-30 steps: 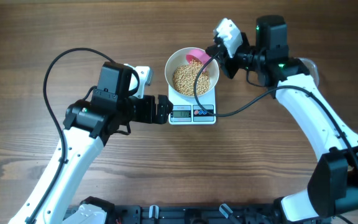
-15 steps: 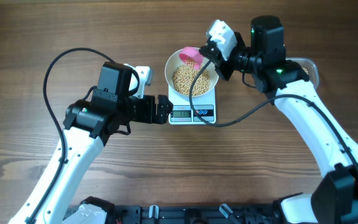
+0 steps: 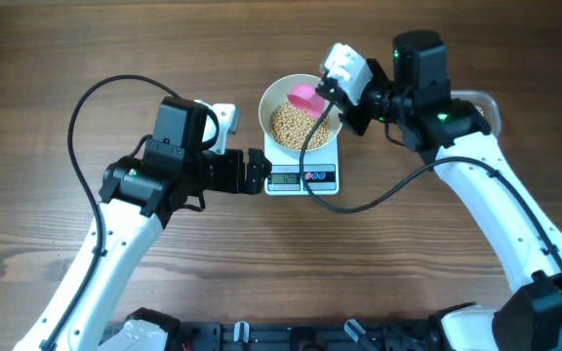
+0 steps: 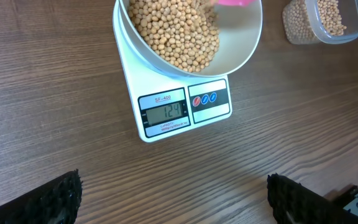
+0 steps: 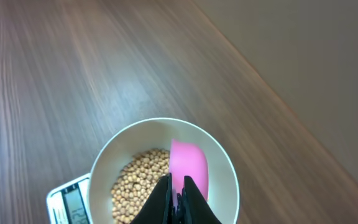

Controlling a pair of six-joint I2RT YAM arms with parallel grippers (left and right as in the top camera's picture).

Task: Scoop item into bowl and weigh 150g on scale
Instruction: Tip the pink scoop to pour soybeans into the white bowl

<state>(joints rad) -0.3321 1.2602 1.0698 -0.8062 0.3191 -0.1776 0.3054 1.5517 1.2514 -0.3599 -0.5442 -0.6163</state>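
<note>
A: While the beans (image 3: 294,124) sit in the bowl (image 3: 271,102) on the scale (image 3: 301,178), just ahead of the right gripper (image 5: 179,190), what does it pinch?
B: The pink scoop (image 3: 307,97), above the beans. The left gripper (image 3: 256,171) is spread wide and empty, with the scale just ahead.

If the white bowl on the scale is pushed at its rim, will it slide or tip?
Likely slide, not tip: the bowl is wide, and beans weigh down its bottom. It merely rests on the smooth scale, so a push might carry it off the edge.
</note>
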